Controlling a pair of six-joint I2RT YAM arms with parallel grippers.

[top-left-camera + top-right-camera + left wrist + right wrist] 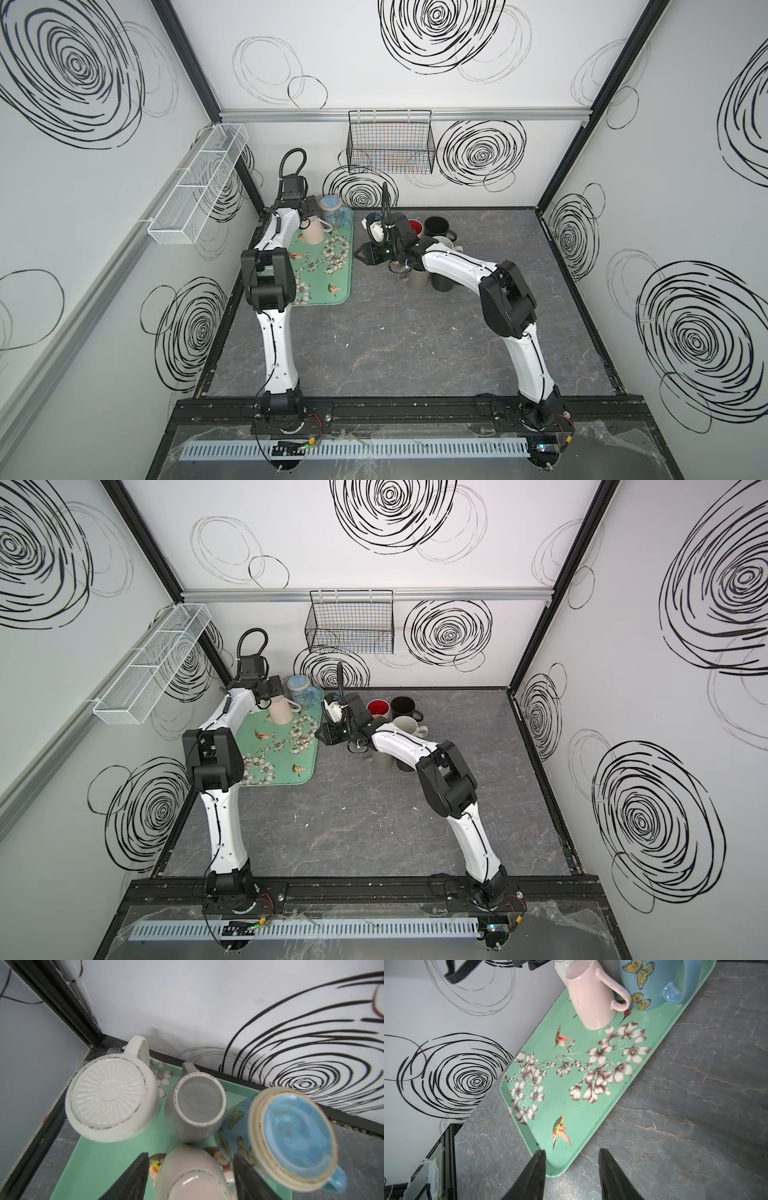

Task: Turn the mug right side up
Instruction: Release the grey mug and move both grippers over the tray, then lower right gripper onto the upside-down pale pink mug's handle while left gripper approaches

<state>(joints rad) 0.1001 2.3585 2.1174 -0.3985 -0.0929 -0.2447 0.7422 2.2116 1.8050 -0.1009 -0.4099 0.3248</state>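
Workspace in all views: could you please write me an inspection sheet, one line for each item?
Surface: grey marbled table, small white specks.
Job's things: pink mug upside down on green tray; blue mug, white mug, grey mug also inverted there.
Clutter: red-lined mug and black mug upright on the table near the right arm; more mugs partly hidden by it.
Grippers: left gripper open, near the pink mug; right gripper open, empty, near the tray's edge.
Cables: black cable loop above the left wrist.
Surroundings: black wire basket on back wall; white mesh basket on left wall.
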